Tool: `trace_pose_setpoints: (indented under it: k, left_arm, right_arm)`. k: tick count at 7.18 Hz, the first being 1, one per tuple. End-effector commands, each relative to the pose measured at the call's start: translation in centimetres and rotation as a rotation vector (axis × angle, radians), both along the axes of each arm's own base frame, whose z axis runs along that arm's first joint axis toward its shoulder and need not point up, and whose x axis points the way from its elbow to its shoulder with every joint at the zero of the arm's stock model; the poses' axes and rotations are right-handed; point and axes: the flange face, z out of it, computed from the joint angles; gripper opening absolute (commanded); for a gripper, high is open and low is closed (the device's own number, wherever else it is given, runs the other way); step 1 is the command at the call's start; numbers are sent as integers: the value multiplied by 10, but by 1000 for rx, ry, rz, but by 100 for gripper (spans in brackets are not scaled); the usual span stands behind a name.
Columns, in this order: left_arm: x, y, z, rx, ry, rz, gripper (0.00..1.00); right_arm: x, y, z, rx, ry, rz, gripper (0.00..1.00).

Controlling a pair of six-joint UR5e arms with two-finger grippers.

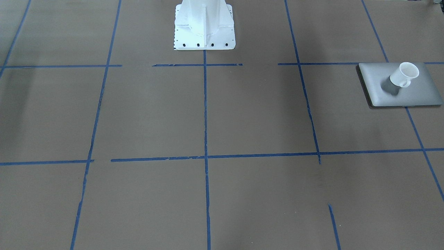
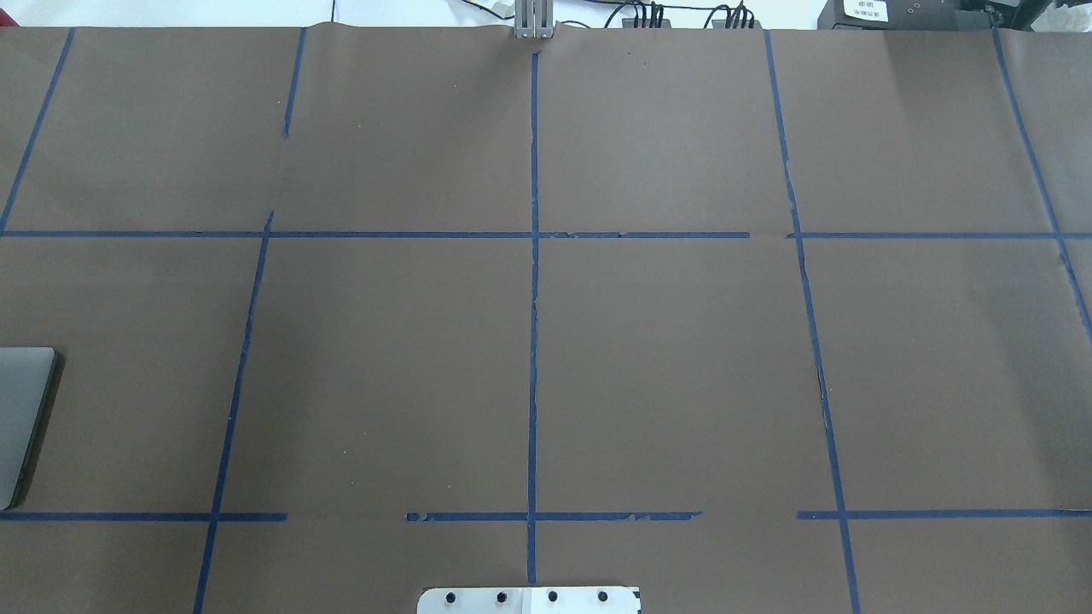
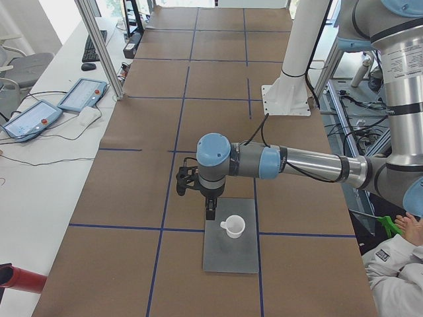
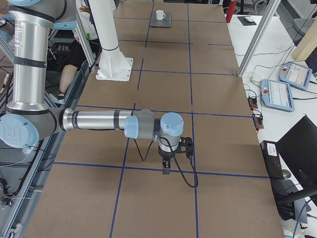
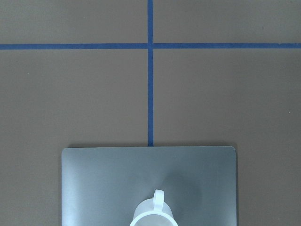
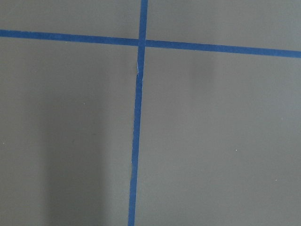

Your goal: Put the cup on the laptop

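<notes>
The white cup (image 1: 404, 74) stands upright on the lid of the silver-grey laptop (image 1: 416, 93), which lies flat at the table's end on the robot's left. The cup (image 3: 232, 226) and laptop (image 3: 231, 254) also show in the exterior left view, and far off in the exterior right view (image 4: 159, 15). The left wrist view shows the cup (image 5: 153, 214) at its bottom edge on the laptop (image 5: 103, 183). My left gripper (image 3: 209, 214) hangs just beside the cup, apart from it; I cannot tell if it is open. My right gripper (image 4: 166, 170) hangs over bare table, state unclear.
The white robot pedestal (image 1: 204, 24) stands at the table's middle edge. Blue tape lines (image 2: 534, 341) grid the brown table. Teach pendants (image 3: 82, 96) lie on the side bench. Only a strip of the laptop (image 2: 21, 418) shows in the overhead view.
</notes>
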Motion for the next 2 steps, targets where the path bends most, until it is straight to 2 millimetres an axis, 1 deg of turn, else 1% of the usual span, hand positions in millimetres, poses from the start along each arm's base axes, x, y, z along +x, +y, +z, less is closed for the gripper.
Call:
trace_pose_setpoints:
  k: [1, 2]
  left_arm:
    - [-5, -3, -4, 11, 0, -13, 100]
    - [-5, -2, 0, 2, 0, -13, 100]
  right_arm:
    - [0, 0, 0, -1, 0, 0, 100]
    - [0, 0, 0, 1, 0, 0, 100]
